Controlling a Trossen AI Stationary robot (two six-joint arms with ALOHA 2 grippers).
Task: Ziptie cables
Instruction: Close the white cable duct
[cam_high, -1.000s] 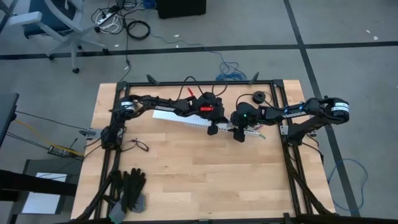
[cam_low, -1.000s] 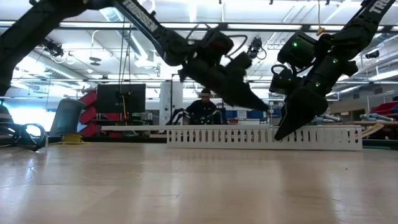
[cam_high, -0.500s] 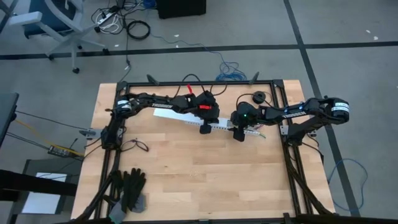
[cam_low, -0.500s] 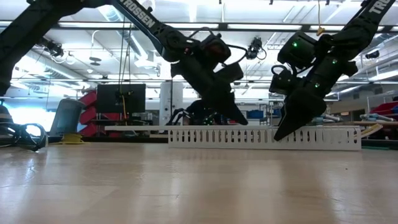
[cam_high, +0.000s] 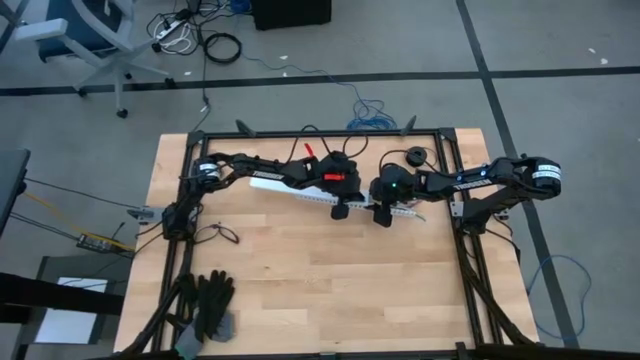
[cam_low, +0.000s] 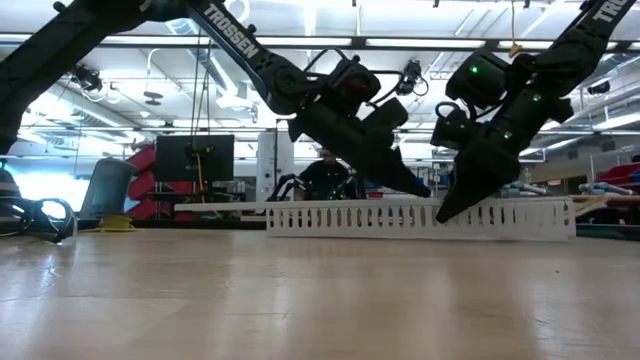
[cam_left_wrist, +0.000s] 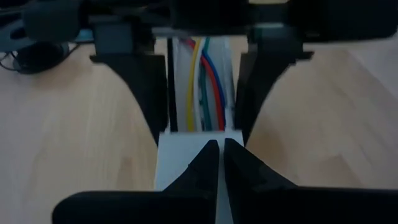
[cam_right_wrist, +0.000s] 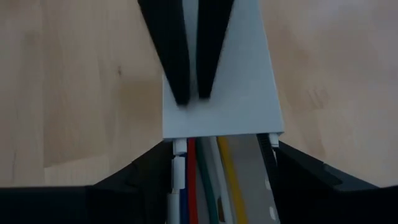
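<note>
A long white slotted channel (cam_high: 272, 186) lies across the far middle of the table. The cables (cam_left_wrist: 202, 81), red, green, blue, yellow and white, run along inside it. A flat white cover (cam_right_wrist: 239, 93) closes the channel's top up to an end edge; past that edge the cables (cam_right_wrist: 205, 174) show. My left gripper (cam_left_wrist: 217, 149) is shut, its tips on the cover just short of that edge. My right gripper (cam_right_wrist: 221, 149) straddles the open stretch of the channel right behind the edge, facing the left gripper (cam_high: 340, 212). My left gripper has its shut fingertips (cam_right_wrist: 186, 93) on the top face of the cover, close to the cover's end edge (cam_left_wrist: 199, 138). It slants down from the table's left and lies along the channel. My right gripper clasps the channel across its width, one finger (cam_left_wrist: 152, 93) outside each side wall (cam_right_wrist: 177, 149), right behind the cover's end. It slants down from the table's right. The channel lies flat on the table.
A pair of black gloves (cam_high: 210, 305) lies at the near left, and a pair of glasses lies left of centre. A black round thing (cam_high: 413, 157) sits at the far right. The near half of the tabletop (cam_high: 330, 290) is bare wood. A person (cam_low: 326, 172) sits beyond the table.
My left gripper, shut throughout, went down and toward the table's left along the channel. It then came back toward my right gripper and now stands lower than a second ago.
</note>
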